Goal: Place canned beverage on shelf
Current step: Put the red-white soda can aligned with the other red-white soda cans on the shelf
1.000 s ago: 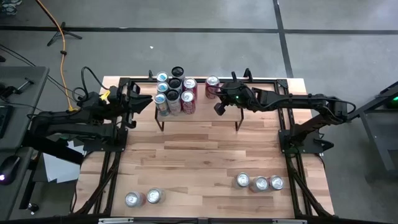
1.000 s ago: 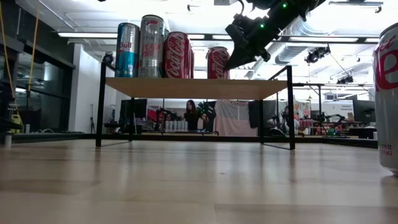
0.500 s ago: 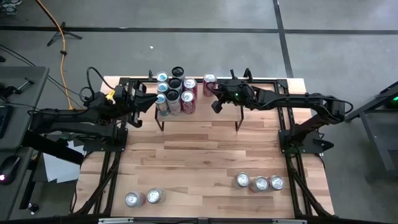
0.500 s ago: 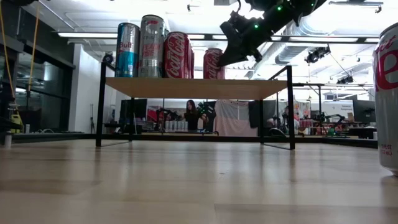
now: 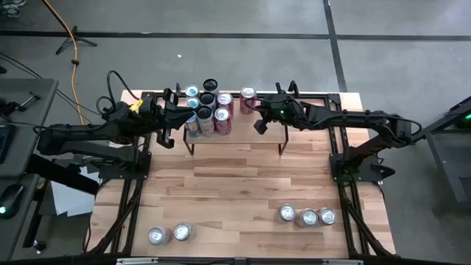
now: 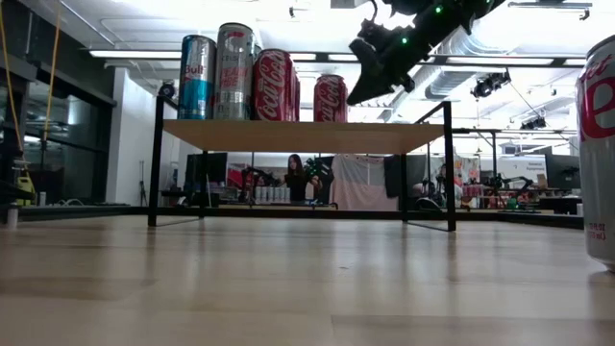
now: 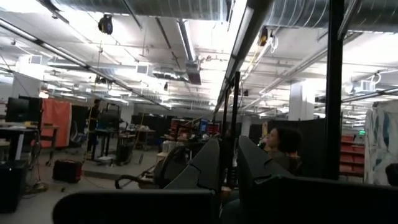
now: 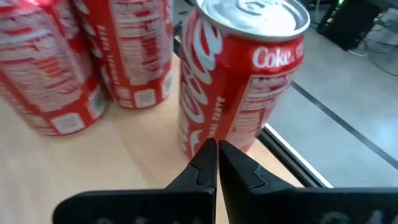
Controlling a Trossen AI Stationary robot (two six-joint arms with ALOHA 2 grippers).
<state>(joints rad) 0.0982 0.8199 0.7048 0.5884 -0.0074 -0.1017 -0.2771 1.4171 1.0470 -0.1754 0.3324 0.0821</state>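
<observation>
On the far side of the light wood tabletop (image 5: 243, 177) stands the shelf (image 5: 254, 132), a low riser with a pale plank top and thin black rod legs. A short red cola can with a silver lid (image 5: 248, 96) stands upright on the far part of the shelf top, a little right of a cluster of other upright cans (image 5: 206, 109), red, blue and silver, that crowds the shelf's left end. The right gripper (image 5: 259, 126) hovers above the shelf just on the near side of that lone red can, apart from it; in the right wrist view its two dark fingers (image 8: 200, 168) are pressed together with nothing between them, their tips pointing at the can's base. From table height the can (image 6: 331, 97) shows resting on the plank, the gripper (image 6: 357, 94) up beside it on the right. The left gripper (image 5: 171, 125), also pressed shut and empty, hangs off the shelf's left end near the cluster. More cans stand on the near tabletop: three in a row at the right (image 5: 307, 216), two at the left (image 5: 170, 234).
</observation>
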